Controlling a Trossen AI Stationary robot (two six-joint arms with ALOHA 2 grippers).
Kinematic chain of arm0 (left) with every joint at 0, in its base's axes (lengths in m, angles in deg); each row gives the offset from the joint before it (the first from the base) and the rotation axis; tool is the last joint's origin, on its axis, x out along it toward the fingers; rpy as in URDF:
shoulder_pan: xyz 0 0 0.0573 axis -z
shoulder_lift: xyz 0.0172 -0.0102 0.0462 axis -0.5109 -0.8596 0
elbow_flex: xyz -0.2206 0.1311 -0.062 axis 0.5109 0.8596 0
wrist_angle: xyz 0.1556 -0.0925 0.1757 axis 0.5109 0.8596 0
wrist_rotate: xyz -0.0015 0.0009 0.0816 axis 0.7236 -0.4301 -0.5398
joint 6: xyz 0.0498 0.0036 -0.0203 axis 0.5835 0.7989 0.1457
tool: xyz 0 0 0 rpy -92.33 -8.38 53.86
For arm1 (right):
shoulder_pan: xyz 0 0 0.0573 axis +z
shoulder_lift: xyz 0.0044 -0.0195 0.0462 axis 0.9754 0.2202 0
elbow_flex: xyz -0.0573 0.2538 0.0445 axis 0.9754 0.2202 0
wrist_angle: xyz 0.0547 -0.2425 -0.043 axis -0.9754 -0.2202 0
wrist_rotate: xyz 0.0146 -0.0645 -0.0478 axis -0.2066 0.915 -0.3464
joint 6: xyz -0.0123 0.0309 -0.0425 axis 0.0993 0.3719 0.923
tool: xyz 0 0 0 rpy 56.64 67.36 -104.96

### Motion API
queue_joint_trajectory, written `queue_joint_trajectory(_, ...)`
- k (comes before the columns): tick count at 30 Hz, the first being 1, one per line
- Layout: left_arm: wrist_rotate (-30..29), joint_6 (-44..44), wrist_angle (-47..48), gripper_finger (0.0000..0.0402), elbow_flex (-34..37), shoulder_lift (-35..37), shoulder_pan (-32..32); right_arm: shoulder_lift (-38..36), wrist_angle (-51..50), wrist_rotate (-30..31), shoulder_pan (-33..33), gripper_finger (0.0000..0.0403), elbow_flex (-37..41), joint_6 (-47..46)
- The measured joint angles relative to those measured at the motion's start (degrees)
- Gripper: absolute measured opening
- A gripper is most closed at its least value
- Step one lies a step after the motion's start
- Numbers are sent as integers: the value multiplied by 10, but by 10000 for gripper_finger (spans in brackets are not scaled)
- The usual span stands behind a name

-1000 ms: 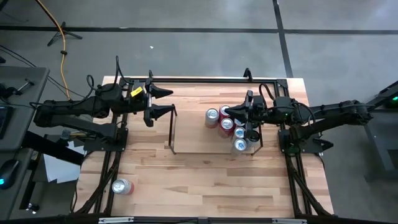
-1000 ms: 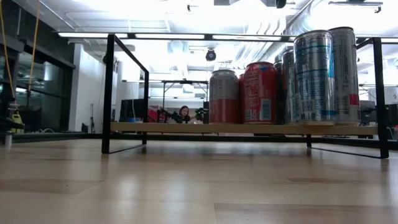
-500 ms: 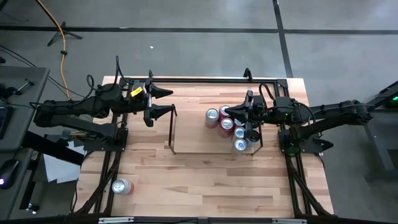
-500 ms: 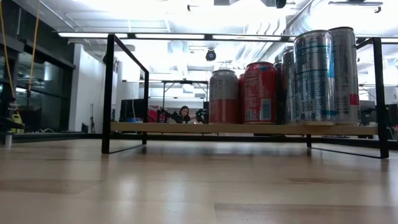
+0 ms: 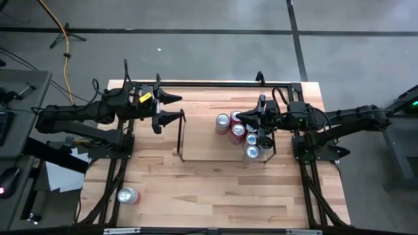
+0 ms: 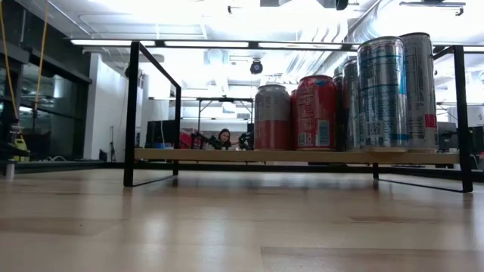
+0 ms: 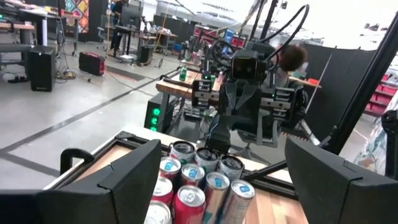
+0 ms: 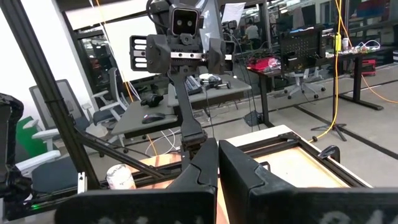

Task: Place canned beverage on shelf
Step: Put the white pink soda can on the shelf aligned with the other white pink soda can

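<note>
Shelf (image 5: pixel 196 158): thin black metal rods

The left gripper (image 5: pixel 171 108) hangs with jaws spread wide, facing the right gripper (image 5: pixel 239 117), pinched closed.

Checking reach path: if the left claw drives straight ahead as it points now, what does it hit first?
Likely the shelf end frame just past the open left claw, if low enough. Above it, the way looks free to the cans. Height is unclear from above.
</note>
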Motion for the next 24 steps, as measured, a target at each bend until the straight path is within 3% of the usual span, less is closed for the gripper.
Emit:
queue_joint_trajectory(6, 0, -17, 6, 301, 0, 0, 0, 0, 0, 0, 0, 0, 0, 0)
queue_joint_trajectory(13, 19, -128, 34, 301, 0, 0, 0, 0, 0, 3, 0, 0, 0, 0)
queue_joint_trajectory(19, 66, -264, 188, 301, 0, 0, 20, 0, -17, 2, 0, 0, 0, 4)
queue_joint_trajectory(24, 144, -416, 353, 301, 0, -12, 84, 0, -37, 2, 0, 0, 0, 0)
